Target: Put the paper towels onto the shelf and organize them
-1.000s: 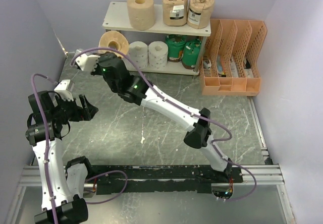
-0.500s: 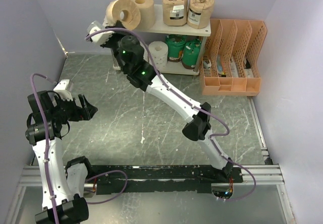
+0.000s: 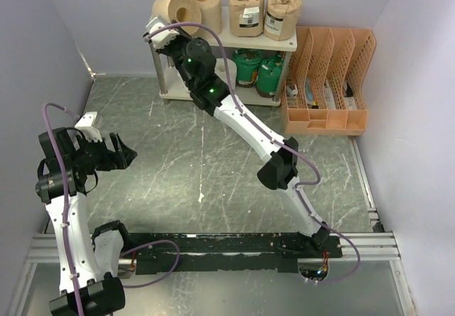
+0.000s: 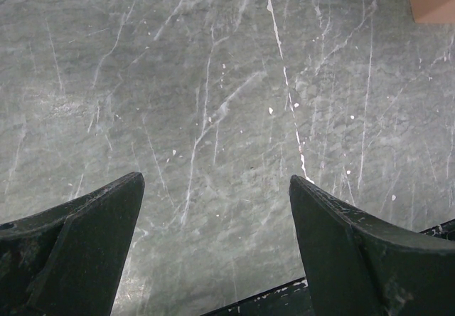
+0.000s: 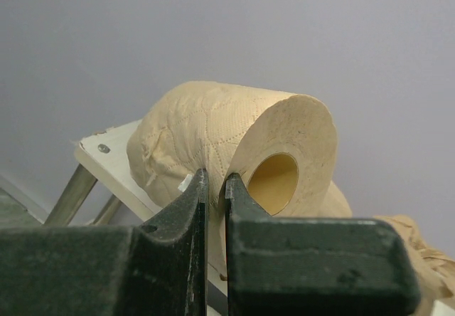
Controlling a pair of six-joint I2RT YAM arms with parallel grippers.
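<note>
The task looks nearly finished; the right gripper (image 5: 215, 181) has its fingers drawn narrow on the paper wall of a bare tan roll (image 5: 213, 134), holding it tipped on its side just above the left end of the shelf (image 3: 252, 43), at the top board; 1 upright tan roll (image 3: 208, 3) and 2 paper-wrapped rolls (image 3: 247, 8) stand beside it; 2 green rolls (image 3: 248, 65) sit on the lower tier, where the arm hides the rest; the left gripper (image 4: 217, 181) hangs wide and empty over the table (image 4: 213, 81); what remains, I judge, is setting this roll down.
</note>
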